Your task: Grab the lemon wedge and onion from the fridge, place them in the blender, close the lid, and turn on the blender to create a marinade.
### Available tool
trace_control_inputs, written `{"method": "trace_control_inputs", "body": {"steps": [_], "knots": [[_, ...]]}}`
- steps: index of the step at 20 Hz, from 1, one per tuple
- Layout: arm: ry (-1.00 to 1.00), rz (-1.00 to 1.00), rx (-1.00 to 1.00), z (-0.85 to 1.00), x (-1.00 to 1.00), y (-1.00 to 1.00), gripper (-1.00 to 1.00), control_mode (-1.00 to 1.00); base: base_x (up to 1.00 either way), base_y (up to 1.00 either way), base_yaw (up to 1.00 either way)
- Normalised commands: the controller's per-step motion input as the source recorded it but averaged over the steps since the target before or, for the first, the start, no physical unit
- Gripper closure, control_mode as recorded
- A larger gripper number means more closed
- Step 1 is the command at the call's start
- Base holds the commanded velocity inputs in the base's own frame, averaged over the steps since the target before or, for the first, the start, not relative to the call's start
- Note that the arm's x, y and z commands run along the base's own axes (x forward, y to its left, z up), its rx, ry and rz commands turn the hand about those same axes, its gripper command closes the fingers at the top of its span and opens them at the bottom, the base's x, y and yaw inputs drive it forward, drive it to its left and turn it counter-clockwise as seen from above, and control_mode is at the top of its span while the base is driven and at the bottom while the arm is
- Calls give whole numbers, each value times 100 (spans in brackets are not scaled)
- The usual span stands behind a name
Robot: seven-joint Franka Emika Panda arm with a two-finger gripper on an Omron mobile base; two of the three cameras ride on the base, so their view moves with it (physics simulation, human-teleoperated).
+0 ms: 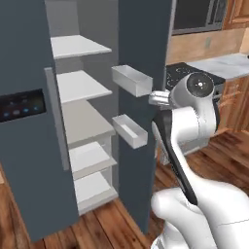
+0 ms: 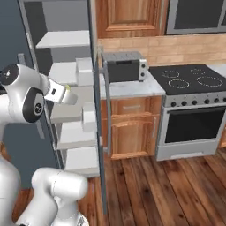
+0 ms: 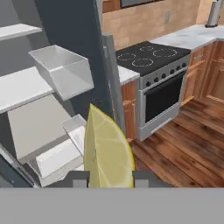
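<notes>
A yellow lemon wedge (image 3: 107, 148) stands upright between my fingertips, with the gripper (image 3: 107, 179) shut on it. In the right base view the gripper (image 2: 66, 94) hovers in front of the fridge's middle shelves, a bit of the lemon wedge (image 2: 68, 88) showing at its tip. The slate-grey fridge (image 1: 24, 146) has its right door (image 1: 143, 44) swung open, and its pale shelves (image 1: 80, 85) are bare. The onion, the blender and the lid are out of view.
Two pale bins (image 1: 131, 80) (image 1: 130, 130) hang on the inside of the open door, close to my hand. To the right stand a counter with a toaster oven (image 2: 125, 66) and a black-topped stove (image 2: 190, 79). Wooden floor (image 2: 167, 190) stretches before them.
</notes>
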Motion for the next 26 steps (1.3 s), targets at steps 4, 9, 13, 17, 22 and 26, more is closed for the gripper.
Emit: {"method": "trace_control_inputs", "body": {"steps": [4, 9, 13, 17, 22, 26], "knots": [[0, 0, 0, 0, 0, 0, 100, 100, -1, -48, -77], [0, 0, 0, 0, 0, 0, 100, 100, 2, -36, -79], [0, 0, 0, 0, 0, 0, 100, 100, 3, -35, -79], [0, 0, 0, 0, 0, 0, 100, 100, 5, -36, -77], [0, 0, 0, 0, 0, 0, 100, 100, 7, -39, -76], [0, 0, 0, 0, 0, 0, 100, 100, 10, -41, -75]]}}
